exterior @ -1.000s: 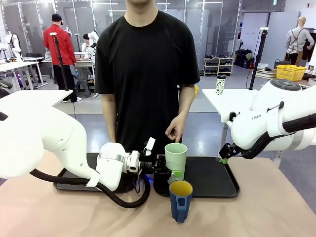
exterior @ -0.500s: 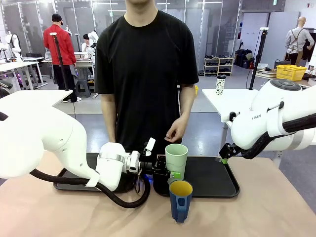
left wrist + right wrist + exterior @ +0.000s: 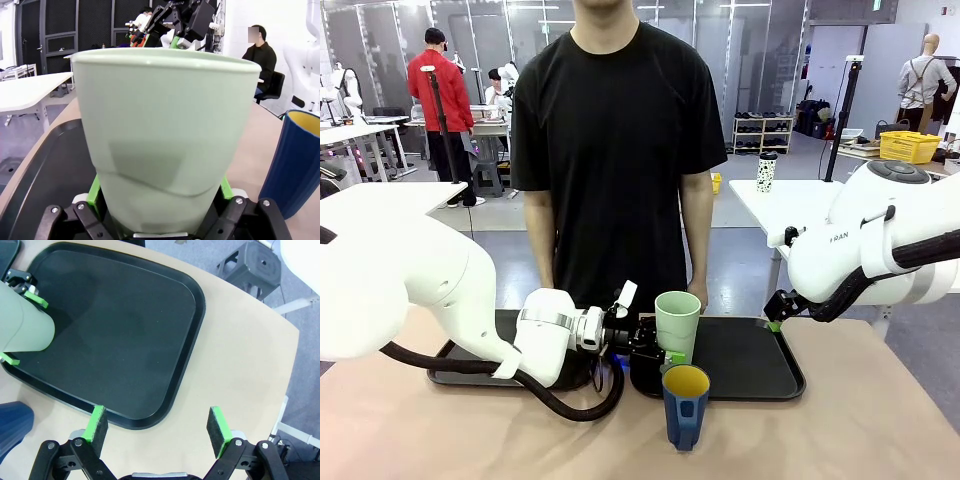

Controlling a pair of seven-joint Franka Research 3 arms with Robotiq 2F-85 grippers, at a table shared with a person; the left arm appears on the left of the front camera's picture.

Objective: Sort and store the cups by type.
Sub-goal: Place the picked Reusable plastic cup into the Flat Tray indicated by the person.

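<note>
The pale-green tumbler point(image 3: 677, 325) stands upright on the left front part of the right black tray point(image 3: 750, 362). My left gripper point(image 3: 660, 347) lies level at its base, open, with a green pad on each side of the wall. In the left wrist view the tumbler point(image 3: 165, 135) is very close, between the pads point(image 3: 93, 195). The dark-blue mug point(image 3: 686, 405) with its yellow inside stands on the table just in front of the tray. My right gripper point(image 3: 157, 427) hangs open over the tray's point(image 3: 125, 330) near edge, holding nothing. The right wrist view also shows the tumbler point(image 3: 22, 322) and the mug point(image 3: 10, 425).
A second black tray point(image 3: 460, 376) lies at the left, partly behind my left arm. A person stands at the far side with one hand point(image 3: 697, 296) hanging just behind the tumbler. Bare table extends right of the mug and the tray.
The person's hand has dropped from above the tumbler to hang at their side. The tumbler, the mug and both arms stay where they were.
</note>
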